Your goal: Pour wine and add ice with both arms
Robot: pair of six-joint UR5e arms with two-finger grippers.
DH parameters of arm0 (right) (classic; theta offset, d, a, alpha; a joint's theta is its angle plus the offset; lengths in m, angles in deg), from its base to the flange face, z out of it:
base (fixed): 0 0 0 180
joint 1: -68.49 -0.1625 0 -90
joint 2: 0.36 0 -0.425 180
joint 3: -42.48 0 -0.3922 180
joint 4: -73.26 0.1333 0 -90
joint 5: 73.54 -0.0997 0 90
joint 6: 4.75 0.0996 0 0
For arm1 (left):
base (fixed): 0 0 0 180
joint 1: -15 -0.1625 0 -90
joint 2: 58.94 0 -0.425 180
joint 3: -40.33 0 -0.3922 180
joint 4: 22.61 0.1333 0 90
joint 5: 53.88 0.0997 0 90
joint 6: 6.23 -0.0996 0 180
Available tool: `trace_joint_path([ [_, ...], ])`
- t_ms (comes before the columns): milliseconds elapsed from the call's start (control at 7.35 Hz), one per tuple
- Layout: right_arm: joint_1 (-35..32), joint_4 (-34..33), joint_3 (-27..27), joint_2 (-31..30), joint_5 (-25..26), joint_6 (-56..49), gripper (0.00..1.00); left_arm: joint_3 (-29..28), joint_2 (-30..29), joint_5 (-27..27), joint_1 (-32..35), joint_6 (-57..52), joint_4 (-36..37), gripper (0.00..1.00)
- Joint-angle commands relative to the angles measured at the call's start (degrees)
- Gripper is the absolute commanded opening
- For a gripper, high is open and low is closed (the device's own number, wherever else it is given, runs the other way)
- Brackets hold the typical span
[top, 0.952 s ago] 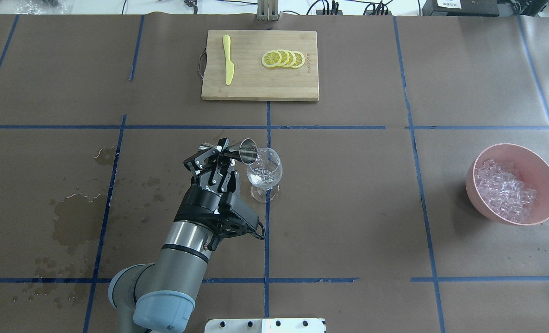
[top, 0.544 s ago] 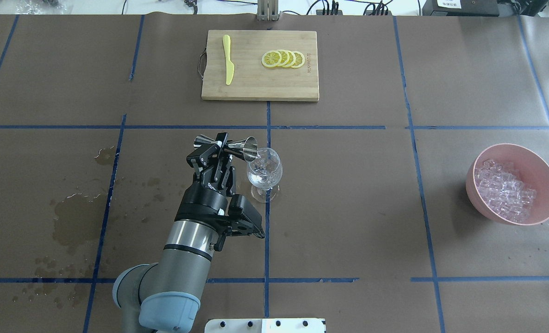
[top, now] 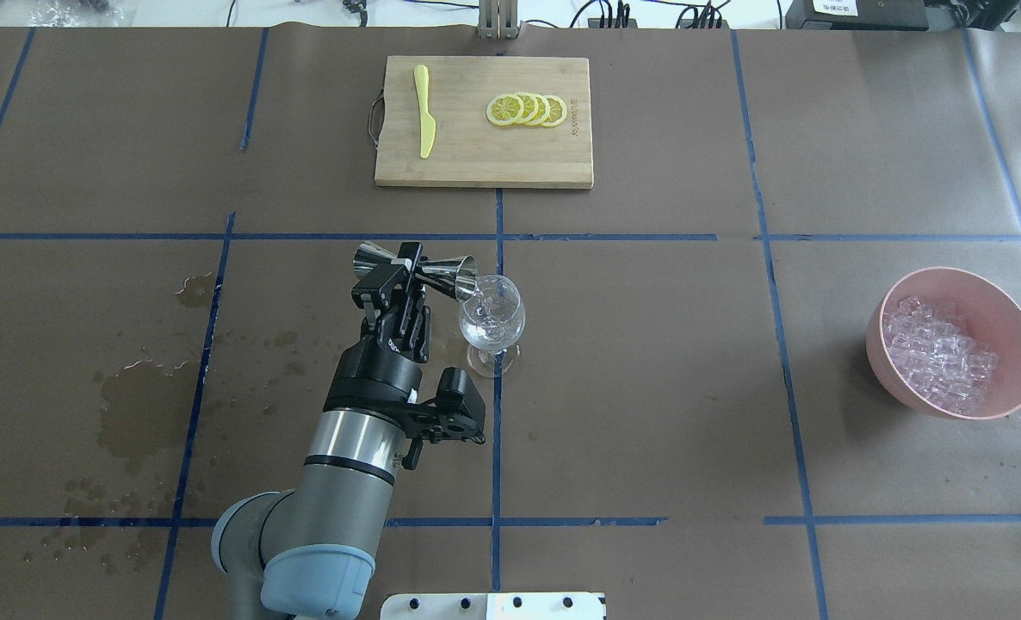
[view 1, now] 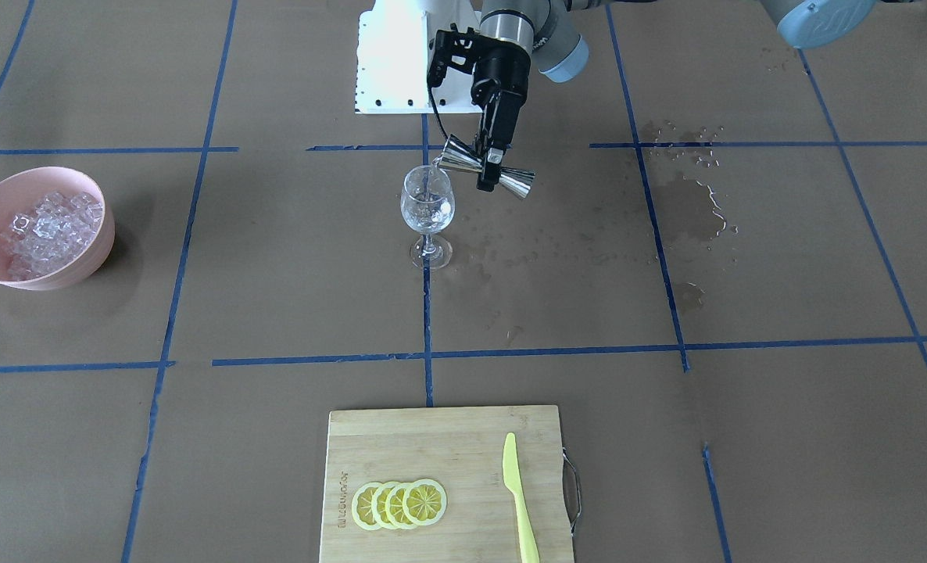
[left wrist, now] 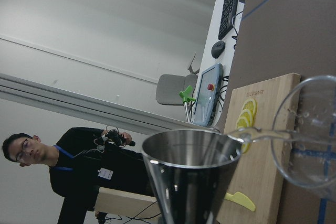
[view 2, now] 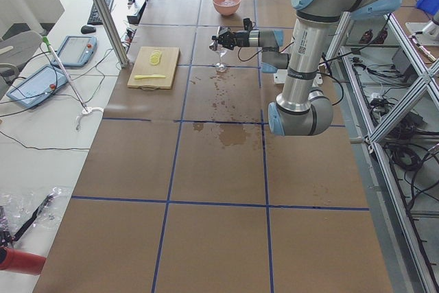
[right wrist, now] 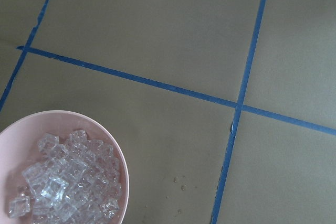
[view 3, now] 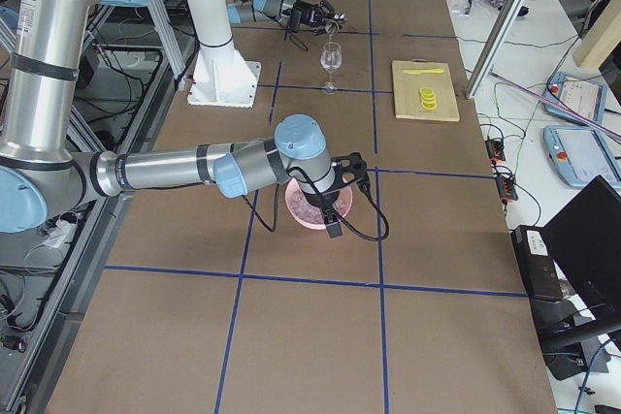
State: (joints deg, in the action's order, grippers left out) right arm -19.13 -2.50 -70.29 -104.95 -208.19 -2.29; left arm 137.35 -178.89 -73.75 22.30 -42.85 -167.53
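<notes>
My left gripper [top: 403,265] is shut on the waist of a steel jigger [top: 454,274], also seen in the front view as jigger [view 1: 456,160]. The jigger lies tipped sideways, its lip at the rim of the wine glass [top: 493,320]. A thin stream of clear wine [left wrist: 262,135] runs from the lip into the glass [view 1: 427,207]. Ice [top: 941,355] fills a pink bowl [top: 1017,344] at the right. The right gripper [view 3: 335,205] shows only in the exterior right view, beside that bowl; I cannot tell whether it is open or shut.
A wooden cutting board [top: 476,164] at the far edge carries lemon slices [top: 528,109] and a yellow knife [top: 424,112]. Wet patches [top: 132,413] stain the paper on the left. A person [left wrist: 84,171] stands beyond the table in the left wrist view.
The left wrist has rolled a little, turning the jigger, which was already tipped with its lip at the glass rim. The glass and bowl have stayed put.
</notes>
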Motion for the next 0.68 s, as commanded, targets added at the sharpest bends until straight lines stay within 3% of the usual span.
trace_joint_path([
  [0,0.00,0.00,0.09,0.00,0.00,0.00,1.00,0.01,-0.72,0.10,0.00,-6.78,0.00,0.00],
  [544,0.00,0.00,0.17,0.00,0.00,0.00,1.00,-0.07,-1.69,1.59,-0.09,-17.50,0.00,0.00],
])
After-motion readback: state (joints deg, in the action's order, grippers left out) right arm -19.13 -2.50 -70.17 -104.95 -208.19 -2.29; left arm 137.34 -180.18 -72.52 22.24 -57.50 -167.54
